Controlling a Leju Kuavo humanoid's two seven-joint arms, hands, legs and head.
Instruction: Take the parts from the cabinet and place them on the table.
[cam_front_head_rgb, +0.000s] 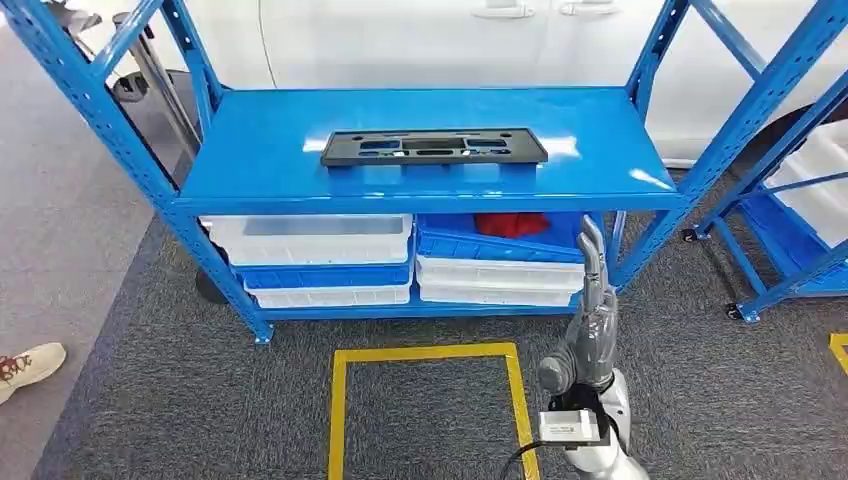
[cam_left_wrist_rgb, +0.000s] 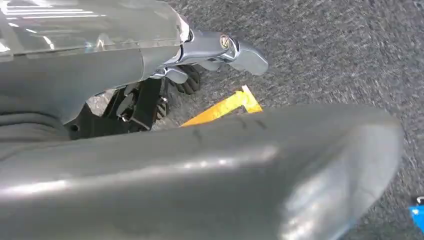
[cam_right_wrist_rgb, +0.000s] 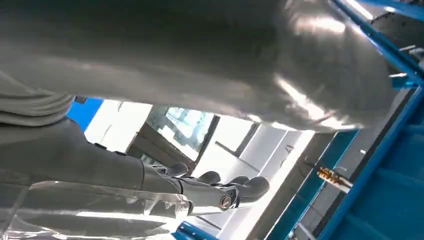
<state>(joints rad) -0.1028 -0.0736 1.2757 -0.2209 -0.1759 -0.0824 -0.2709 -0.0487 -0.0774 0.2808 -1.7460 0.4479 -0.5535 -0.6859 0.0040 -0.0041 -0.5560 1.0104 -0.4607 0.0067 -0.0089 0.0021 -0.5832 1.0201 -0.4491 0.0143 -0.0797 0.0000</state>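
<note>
Low in the right half of the head view, the right robot hand (cam_front_head_rgb: 594, 262) reaches up with fingers extended together toward the front edge of the blue cabinet (cam_front_head_rgb: 420, 200), holding nothing. In the left wrist view the left robot hand (cam_left_wrist_rgb: 200, 62) hangs over grey carpet (cam_left_wrist_rgb: 325, 55) — fingers partly curled, nothing in them — near a corner of yellow floor tape (cam_left_wrist_rgb: 227, 106). At upper centre of the head view, a black flat part (cam_front_head_rgb: 434, 147) lies on the cabinet's top shelf. White and blue bins (cam_front_head_rgb: 310, 240) fill the shelf below, something red (cam_front_head_rgb: 512, 224) inside the top blue bin on the right. No writing is legible.
</note>
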